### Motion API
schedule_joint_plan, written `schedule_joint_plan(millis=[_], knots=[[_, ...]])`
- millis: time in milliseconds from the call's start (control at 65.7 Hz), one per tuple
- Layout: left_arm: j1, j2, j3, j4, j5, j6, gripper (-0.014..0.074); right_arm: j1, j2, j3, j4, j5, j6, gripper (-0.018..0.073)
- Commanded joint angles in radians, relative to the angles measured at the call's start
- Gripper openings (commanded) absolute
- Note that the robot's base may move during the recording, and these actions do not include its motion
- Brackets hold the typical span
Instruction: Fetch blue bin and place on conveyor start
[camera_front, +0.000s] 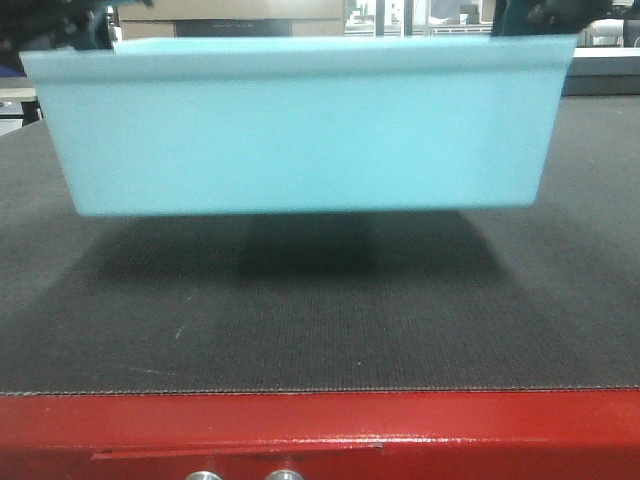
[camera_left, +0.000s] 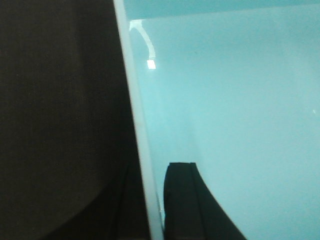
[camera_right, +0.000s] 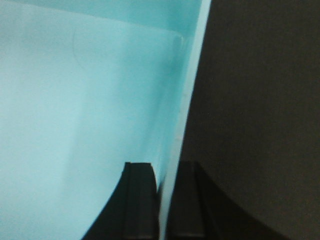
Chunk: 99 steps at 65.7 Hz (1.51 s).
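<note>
Only the front view shows the blue bin (camera_front: 300, 130) hanging above the conveyor start (camera_front: 320, 320) (shadow beneath). The wrist views show the left gripper (camera_left: 150, 172) and right gripper (camera_right: 165, 172) each pinching a bin wall.

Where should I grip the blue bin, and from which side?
The blue bin: pinch the thin top edge of each end wall from above, one finger inside, one outside. Its open top and thin upright walls allow that; the left gripper and right gripper hold it so.
</note>
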Motion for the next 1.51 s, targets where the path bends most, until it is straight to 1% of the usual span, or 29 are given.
schedule_joint_plan(millis=[0, 46, 122, 167, 198, 213, 228, 244, 289, 320, 502, 578, 654, 761, 837, 867, 928, 944, 959, 974, 1004, 1020, 1035, 1081, 1126, 1218, 1294, 1400, 1491], knots=[[-0.001, 0.006, -0.001, 0.002, -0.059, 0.013, -0.0093, -0.005, 0.023, 0.001, -0.049, -0.034, -0.026, -0.0094], [-0.001, 0.01, -0.001, 0.002, -0.062, 0.013, -0.0052, -0.005, 0.036, 0.001, -0.049, -0.032, -0.026, -0.0011], [-0.001, 0.014, -0.001, 0.002, -0.062, 0.013, 0.0091, -0.005, 0.049, 0.001, -0.049, -0.023, -0.026, 0.0158], [-0.001, 0.014, -0.001, 0.002, -0.062, 0.013, 0.0204, -0.005, 0.051, 0.001, -0.049, -0.02, -0.026, 0.0276], [-0.001, 0.014, -0.001, 0.002, -0.062, 0.013, 0.0293, -0.005, 0.05, 0.001, -0.049, -0.014, -0.026, 0.0376], [-0.001, 0.014, -0.001, 0.002, -0.062, 0.013, 0.034, -0.005, 0.05, 0.001, -0.049, -0.014, -0.026, 0.0396], [-0.001, 0.014, -0.001, 0.002, -0.062, 0.013, 0.0388, -0.005, 0.05, 0.001, -0.049, -0.014, -0.026, 0.0452], [-0.001, 0.014, -0.001, 0.002, -0.062, 0.013, 0.0459, -0.005, 0.05, 0.001, -0.049, -0.014, -0.026, 0.0468], [-0.001, 0.014, -0.001, 0.002, -0.062, 0.013, 0.0598, -0.005, 0.046, 0.001, -0.049, -0.014, -0.026, 0.0569], [-0.001, 0.014, -0.001, 0.002, -0.062, 0.013, 0.0622, -0.005, 0.044, 0.001, -0.049, -0.013, -0.026, 0.0576], [-0.001, -0.024, -0.001, 0.002, -0.027, 0.013, 0.051, -0.007, -0.004, 0.001, -0.053, -0.01, -0.026, 0.0536], [0.001, -0.069, -0.002, 0.006, -0.013, 0.013, 0.0495, -0.007, -0.042, 0.001, -0.055, -0.01, -0.026, 0.0496], [0.006, -0.117, -0.002, 0.014, 0.004, 0.013, 0.0494, -0.018, -0.088, 0.001, -0.055, -0.008, -0.026, 0.0426], [0.037, -0.189, -0.002, 0.025, 0.047, 0.013, 0.0492, -0.052, -0.152, 0.001, -0.055, -0.004, -0.026, 0.0272], [0.074, -0.227, 0.001, 0.052, 0.085, 0.013, 0.0463, -0.087, -0.192, 0.003, -0.055, 0.008, -0.026, 0.0127], [0.097, -0.242, 0.003, 0.057, 0.102, 0.013, 0.0428, -0.106, -0.205, 0.007, -0.055, 0.011, -0.026, 0.0073], [0.144, -0.263, 0.013, 0.059, 0.125, 0.025, 0.0331, -0.138, -0.228, 0.021, -0.055, 0.015, -0.026, -0.0042], [0.159, -0.269, 0.02, 0.059, 0.13, 0.027, 0.0293, -0.149, -0.236, 0.029, -0.055, 0.015, -0.026, -0.0077], [0.164, -0.271, 0.022, 0.059, 0.131, 0.032, 0.0279, -0.157, -0.241, 0.035, -0.055, 0.015, -0.026, -0.0099], [0.178, -0.276, 0.028, 0.057, 0.135, 0.041, 0.0252, -0.164, -0.25, 0.042, -0.055, 0.015, -0.026, -0.012], [0.199, -0.287, 0.041, 0.054, 0.142, 0.055, 0.0164, -0.181, -0.262, 0.063, -0.055, 0.015, -0.026, -0.0165], [0.21, -0.294, 0.05, 0.052, 0.142, 0.06, 0.0118, -0.195, -0.27, 0.077, -0.055, 0.01, -0.026, -0.0165], [0.217, -0.298, 0.057, 0.051, 0.142, 0.065, 0.0102, -0.2, -0.274, 0.094, -0.055, 0.007, -0.026, -0.0162], [0.238, -0.315, 0.085, 0.048, 0.136, 0.074, -0.002, -0.219, -0.292, 0.131, -0.057, -0.006, -0.026, -0.0162], [0.251, -0.331, 0.114, 0.048, 0.13, 0.074, -0.0109, -0.228, -0.308, 0.176, -0.061, -0.032, -0.031, -0.0162], [0.269, -0.372, 0.194, 0.048, 0.092, 0.074, -0.0111, -0.236, -0.344, 0.287, -0.08, -0.084, -0.035, -0.0162], [0.271, -0.415, 0.268, 0.048, 0.042, 0.074, -0.0111, -0.236, -0.382, 0.378, -0.092, -0.132, -0.035, -0.0162], [0.271, -0.498, 0.394, 0.048, -0.031, 0.074, -0.0111, -0.236, -0.452, 0.518, -0.091, -0.229, -0.035, -0.0162], [0.271, -0.598, 0.519, 0.048, -0.103, 0.074, -0.0111, -0.235, -0.537, 0.652, -0.091, -0.342, -0.035, -0.0162]])
